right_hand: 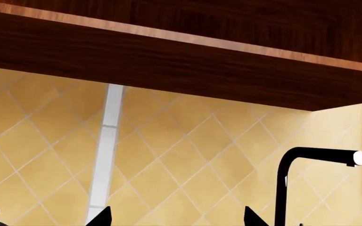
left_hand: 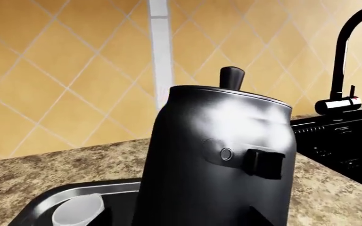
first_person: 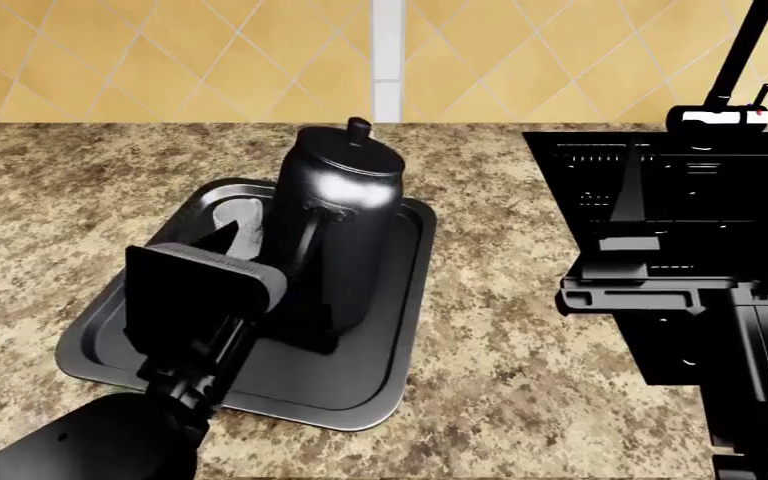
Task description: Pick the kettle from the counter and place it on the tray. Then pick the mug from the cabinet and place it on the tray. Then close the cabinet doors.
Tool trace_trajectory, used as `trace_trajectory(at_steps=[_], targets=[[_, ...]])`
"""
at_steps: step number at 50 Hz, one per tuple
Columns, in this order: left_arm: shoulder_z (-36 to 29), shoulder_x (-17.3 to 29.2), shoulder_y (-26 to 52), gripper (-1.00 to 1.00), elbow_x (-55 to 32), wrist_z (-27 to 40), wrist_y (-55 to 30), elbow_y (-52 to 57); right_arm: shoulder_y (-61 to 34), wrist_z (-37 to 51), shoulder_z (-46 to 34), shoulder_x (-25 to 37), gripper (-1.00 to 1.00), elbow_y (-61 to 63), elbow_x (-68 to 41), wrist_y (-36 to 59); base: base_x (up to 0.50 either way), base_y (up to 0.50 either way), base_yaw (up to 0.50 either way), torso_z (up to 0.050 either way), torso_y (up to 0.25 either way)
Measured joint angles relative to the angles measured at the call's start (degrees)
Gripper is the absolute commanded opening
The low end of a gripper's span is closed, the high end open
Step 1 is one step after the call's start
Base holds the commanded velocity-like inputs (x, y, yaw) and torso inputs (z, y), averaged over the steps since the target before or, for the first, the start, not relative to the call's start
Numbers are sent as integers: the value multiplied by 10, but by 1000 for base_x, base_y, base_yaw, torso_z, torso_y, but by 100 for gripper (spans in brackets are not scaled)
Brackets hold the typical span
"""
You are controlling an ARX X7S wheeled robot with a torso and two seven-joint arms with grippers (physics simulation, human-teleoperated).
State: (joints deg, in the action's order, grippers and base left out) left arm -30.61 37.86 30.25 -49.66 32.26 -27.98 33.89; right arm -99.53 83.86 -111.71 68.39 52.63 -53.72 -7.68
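The dark-grey kettle leans to the right on the dark-grey tray, which lies on the granite counter. In the left wrist view the kettle fills the middle, close up, with the tray rim below. My left gripper is at the kettle's handle side, low over the tray. Its fingertips stand wide apart on either side of the kettle's base, so it is open. My right gripper is open and empty, facing the tiled wall. The mug is on the tray beside the kettle.
The pale mug shows on the tray floor beside the kettle. The black sink and its faucet are to the right, under my right arm. A dark wood cabinet underside hangs above the wall.
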Motion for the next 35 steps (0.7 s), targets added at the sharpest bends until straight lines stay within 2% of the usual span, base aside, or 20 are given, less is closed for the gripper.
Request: trace_trajectory(at_steps=[22, 35], targets=[[6, 48, -87, 100, -37, 19, 30, 32, 11, 1, 7, -2, 100, 0, 3, 2, 0, 0, 0, 0, 0], [23, 101, -119, 100, -72, 52, 37, 111, 16, 1, 11, -7, 100, 1, 3, 5, 0, 0, 0, 0, 0]])
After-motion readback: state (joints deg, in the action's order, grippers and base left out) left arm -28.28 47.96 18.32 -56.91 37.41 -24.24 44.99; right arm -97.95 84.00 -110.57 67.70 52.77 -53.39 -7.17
